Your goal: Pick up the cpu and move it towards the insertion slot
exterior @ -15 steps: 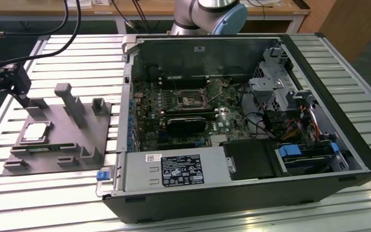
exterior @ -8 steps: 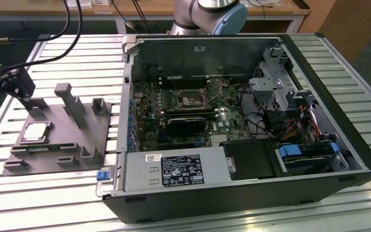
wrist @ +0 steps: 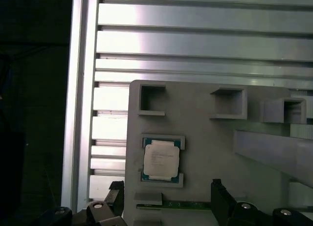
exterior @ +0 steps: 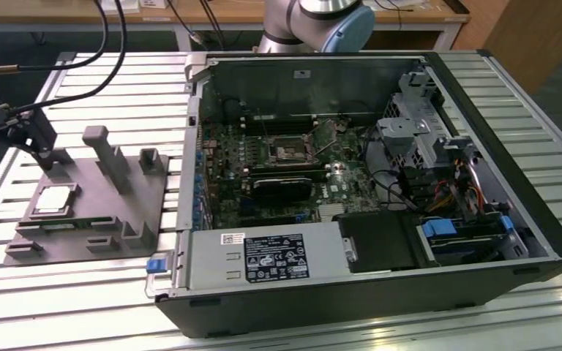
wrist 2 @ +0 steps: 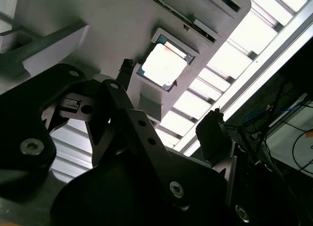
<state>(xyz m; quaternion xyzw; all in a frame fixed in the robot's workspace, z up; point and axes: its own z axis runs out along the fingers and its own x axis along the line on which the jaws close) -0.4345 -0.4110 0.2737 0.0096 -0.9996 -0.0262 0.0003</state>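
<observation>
The cpu (exterior: pixel 55 199), a small square chip with a shiny silver top, lies flat in a recess of the grey fixture (exterior: pixel 115 208) on the exterior view's left. It also appears in both wrist views, as the cpu (wrist: pixel 160 159) and the cpu (wrist 2: pixel 164 65). My gripper (exterior: pixel 45 155) hangs above the fixture's far part, a little short of the chip. In both wrist views the gripper (wrist: pixel 166 191) is open, its black fingertips (wrist: pixel 115 191) spread wide with nothing between them. The square insertion slot (exterior: pixel 289 152) sits on the motherboard inside the open computer case.
The black computer case (exterior: pixel 515 183) lies open on the slatted metal table (exterior: pixel 105 88), with drive bays, cables and a power supply (exterior: pixel 261 257) inside. Upright grey posts (exterior: pixel 105 157) rise from the fixture. A thin green memory stick (wrist: pixel 188 205) lies beside the chip.
</observation>
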